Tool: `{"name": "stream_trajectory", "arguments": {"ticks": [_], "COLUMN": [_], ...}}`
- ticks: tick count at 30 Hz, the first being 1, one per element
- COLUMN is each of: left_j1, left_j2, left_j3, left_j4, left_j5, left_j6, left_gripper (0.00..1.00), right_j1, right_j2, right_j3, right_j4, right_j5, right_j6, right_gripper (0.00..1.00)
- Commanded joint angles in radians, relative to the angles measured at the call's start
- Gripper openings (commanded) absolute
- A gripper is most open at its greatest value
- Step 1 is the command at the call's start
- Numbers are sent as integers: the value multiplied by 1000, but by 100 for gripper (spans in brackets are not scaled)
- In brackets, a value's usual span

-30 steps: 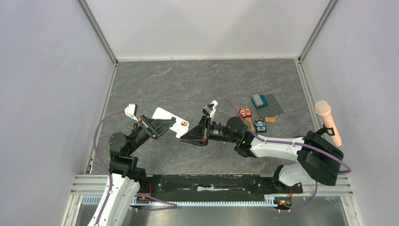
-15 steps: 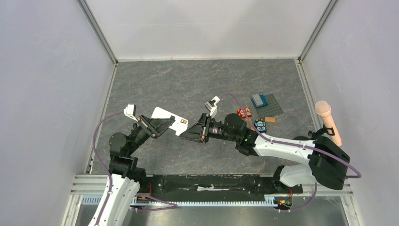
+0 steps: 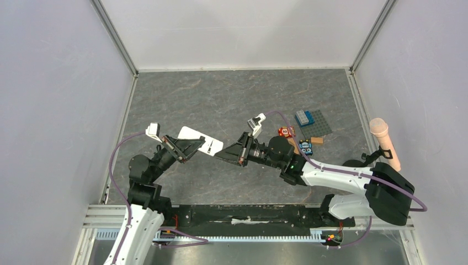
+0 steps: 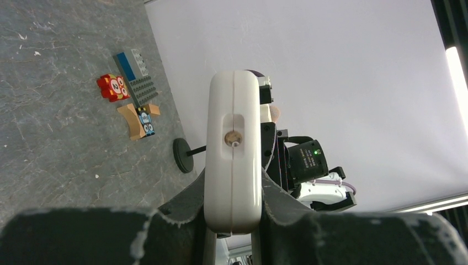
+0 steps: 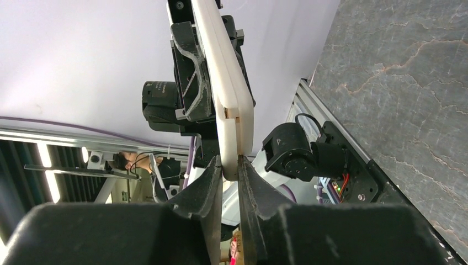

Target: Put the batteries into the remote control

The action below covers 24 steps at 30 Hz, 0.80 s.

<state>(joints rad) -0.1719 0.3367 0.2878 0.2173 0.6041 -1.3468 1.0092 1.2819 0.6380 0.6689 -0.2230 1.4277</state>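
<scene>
Left gripper (image 3: 186, 147) is clamped on the remote control (image 3: 202, 143), held above the grey stone-patterned table (image 3: 221, 99); both wrist views show its seamed edge; the right wrist view shows the right gripper (image 5: 230, 163), jaws nearly together at its end, grip unclear; pale walls (image 3: 237, 33) around.

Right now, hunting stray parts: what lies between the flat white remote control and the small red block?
Top view: only the right arm's black gripper, tip at the white remote, and its wrist fill that stretch; nothing loose shows.

No readable text or labels.
</scene>
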Motion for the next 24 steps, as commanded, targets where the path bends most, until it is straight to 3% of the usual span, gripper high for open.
{"name": "stream_trajectory", "arguments": {"ticks": [1, 24], "left_j1": [-6, -6], "left_j2": [-15, -29], "left_j3": [45, 25], "left_j4": [68, 97], "left_j5": [43, 29], "left_j6": [-41, -133], "left_gripper": [2, 2], "right_j1": [-14, 33], "right_j2": [28, 91], "right_j3": [17, 21], "right_j4": [37, 101], "right_j5": [35, 195], "right_j6": [15, 70], "right_gripper": [15, 19]}}
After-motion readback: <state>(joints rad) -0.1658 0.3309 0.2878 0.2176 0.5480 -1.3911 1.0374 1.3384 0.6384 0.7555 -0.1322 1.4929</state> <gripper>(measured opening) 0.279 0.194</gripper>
